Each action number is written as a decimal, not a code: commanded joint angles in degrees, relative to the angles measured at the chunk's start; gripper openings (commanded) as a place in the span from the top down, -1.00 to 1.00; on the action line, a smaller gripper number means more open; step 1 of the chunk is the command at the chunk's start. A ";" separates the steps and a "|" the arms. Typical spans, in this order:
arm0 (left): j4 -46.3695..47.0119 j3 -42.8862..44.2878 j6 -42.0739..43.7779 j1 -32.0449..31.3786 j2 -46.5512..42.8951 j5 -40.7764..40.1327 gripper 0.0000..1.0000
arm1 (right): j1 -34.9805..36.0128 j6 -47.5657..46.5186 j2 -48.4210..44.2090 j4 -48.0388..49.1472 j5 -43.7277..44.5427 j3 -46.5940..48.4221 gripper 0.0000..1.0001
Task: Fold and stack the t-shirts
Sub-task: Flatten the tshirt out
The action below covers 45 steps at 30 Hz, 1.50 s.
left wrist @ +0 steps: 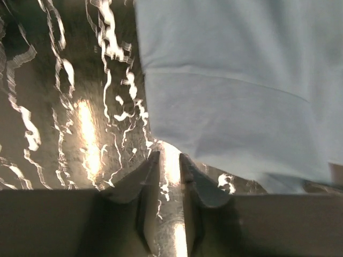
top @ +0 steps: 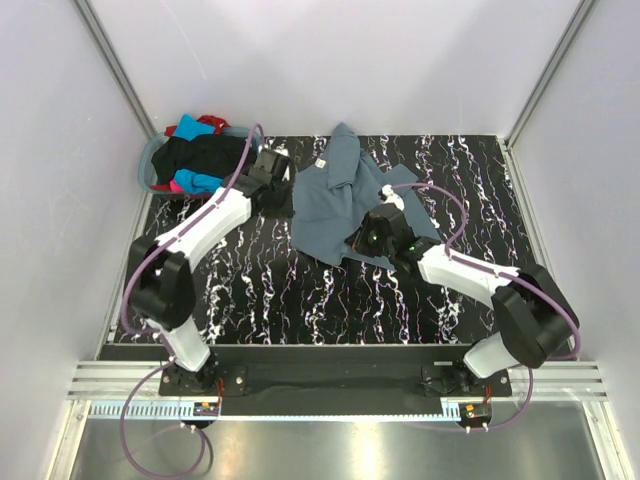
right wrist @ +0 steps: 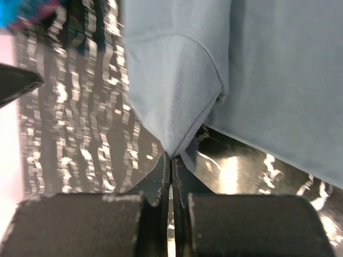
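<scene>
Blue-grey t-shirt (top: 330,205) lies near-to-far, neck far; right fingers (right wrist: 161,179) pinch its corner; left fingers (left wrist: 142,179) apart.

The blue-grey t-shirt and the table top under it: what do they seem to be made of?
The blue-grey t-shirt looks like soft matte knit fabric, probably cotton: it creases and folds. The table top looks hard and glossy, black with white marble-like veins, perhaps laminate: it mirrors light.

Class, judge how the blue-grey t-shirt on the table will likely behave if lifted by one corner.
Probably floppy: the blue-grey t-shirt lies rumpled in folds on the table. It likely drapes from any pinch point, since its corner peaks at the right tool. It may drag easily over that glossy surface.
</scene>
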 commanded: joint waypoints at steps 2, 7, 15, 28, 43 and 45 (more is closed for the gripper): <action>3.82 -3.29 -1.81 2.81 5.90 8.65 0.37 | 0.16 -0.06 0.55 -1.66 1.59 -0.68 1.00; 12.34 -9.68 -5.23 4.48 4.43 14.73 0.02 | 0.08 -2.43 -3.23 -1.75 1.07 1.78 1.00; 19.56 -20.68 -9.19 5.01 -4.19 10.96 -0.07 | -2.91 -0.85 3.34 -2.80 -2.98 13.63 1.00; 28.44 -24.48 -25.26 -6.66 -5.97 7.36 -0.02 | -7.57 -1.73 18.30 -8.86 -2.97 29.91 0.58; 19.39 -11.29 -47.77 -10.10 8.63 -5.92 0.13 | -9.68 -10.35 -0.40 -18.71 8.44 22.80 -0.01; 18.52 -10.24 -50.05 -10.63 9.94 -6.79 0.13 | -9.77 -10.17 -3.22 -18.63 8.97 20.34 -0.02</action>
